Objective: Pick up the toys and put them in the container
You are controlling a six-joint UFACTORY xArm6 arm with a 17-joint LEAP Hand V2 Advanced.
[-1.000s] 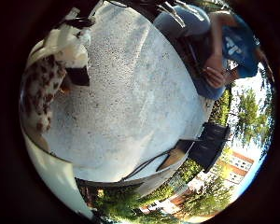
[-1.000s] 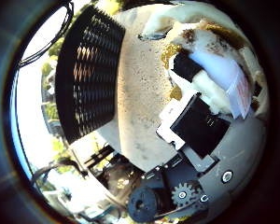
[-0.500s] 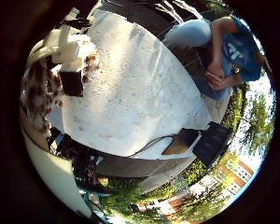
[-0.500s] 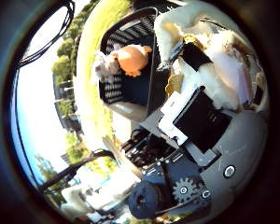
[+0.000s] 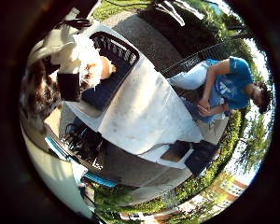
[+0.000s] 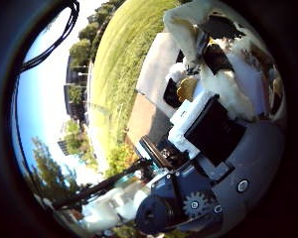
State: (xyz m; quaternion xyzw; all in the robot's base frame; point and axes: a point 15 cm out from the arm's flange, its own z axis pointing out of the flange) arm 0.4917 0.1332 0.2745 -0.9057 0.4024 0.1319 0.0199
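My right hand is shut on a cream plush toy with brown spots, with its white and black fingers curled round it. The spotted toy also shows in the little finger side palm view, beside the fingers. The hand is high above the pale table. The black slatted container stands at one end of the table, with a pale and orange toy inside it. In the thumb side palm view the table is far below the hand.
Dark gear and boxes lie on the ground by the table's near end. Black flat items lie on the end of the table. Grass lies beyond the table on one side.
The hand has risen with the spotted toy, and the table looks smaller and farther. The container with a toy inside has come into the little finger side palm view.
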